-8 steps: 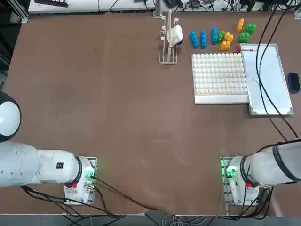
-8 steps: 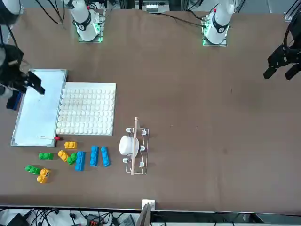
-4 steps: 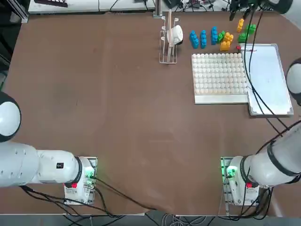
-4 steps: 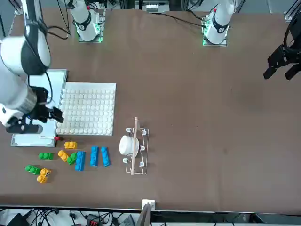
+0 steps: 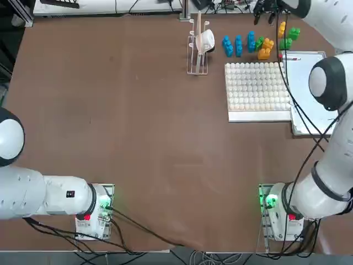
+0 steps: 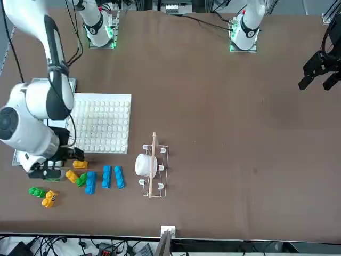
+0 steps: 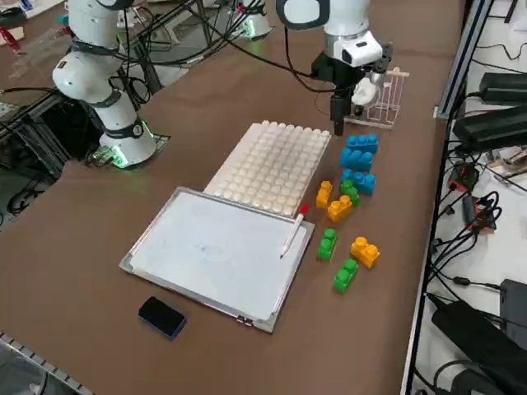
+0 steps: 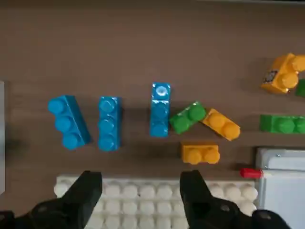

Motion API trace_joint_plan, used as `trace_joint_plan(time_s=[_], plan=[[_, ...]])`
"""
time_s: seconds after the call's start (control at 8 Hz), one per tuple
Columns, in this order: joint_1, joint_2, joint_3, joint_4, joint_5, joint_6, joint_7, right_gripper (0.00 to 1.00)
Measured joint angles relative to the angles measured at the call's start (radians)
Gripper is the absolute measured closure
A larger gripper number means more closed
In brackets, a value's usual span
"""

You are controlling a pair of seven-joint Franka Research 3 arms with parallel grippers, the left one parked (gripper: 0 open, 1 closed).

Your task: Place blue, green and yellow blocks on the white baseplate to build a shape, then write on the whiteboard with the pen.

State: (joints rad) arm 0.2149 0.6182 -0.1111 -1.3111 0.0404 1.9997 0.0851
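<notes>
The right tool (image 8: 140, 191) hangs with its two fingers (image 8: 86, 188) spread apart and nothing between them, above the edge of the white studded plate (image 5: 258, 91) that faces the bricks. Just beyond that edge, three blue bricks (image 8: 108, 123) lie side by side on the brown tabletop (image 5: 138, 121), apart from one another. Next to the blue brick nearest the whiteboard, a small green brick (image 8: 187, 118) touches an orange-yellow brick (image 8: 220, 124), and another orange-yellow brick (image 8: 200, 154) lies between that pair and the plate. Further along, past the whiteboard's end, lie a green brick (image 7: 328, 243), a second green brick (image 7: 345, 275) and an orange-yellow brick (image 7: 364, 251). The whiteboard (image 7: 218, 255) lies flat right beside the plate, and the pen (image 7: 293, 232) rests on it along the end nearest the bricks, its red tip toward the plate. A dark oval object (image 7: 161, 316) sits on the tabletop just beside the whiteboard's long side away from the plate. A small wire rack holding a white item (image 5: 199, 43) stands near the blue bricks, on the side away from the whiteboard.
</notes>
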Motion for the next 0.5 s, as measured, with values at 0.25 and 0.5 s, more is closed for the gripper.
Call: trace_joint_plan(time_s=[0.25, 0.5], plan=[[0.033, 0.060, 0.000, 0.016, 0.006, 0.069, 0.019, 0.03], [0.034, 0.120, 0.000, 0.018, 0.048, 0.153, 0.041, 0.03]])
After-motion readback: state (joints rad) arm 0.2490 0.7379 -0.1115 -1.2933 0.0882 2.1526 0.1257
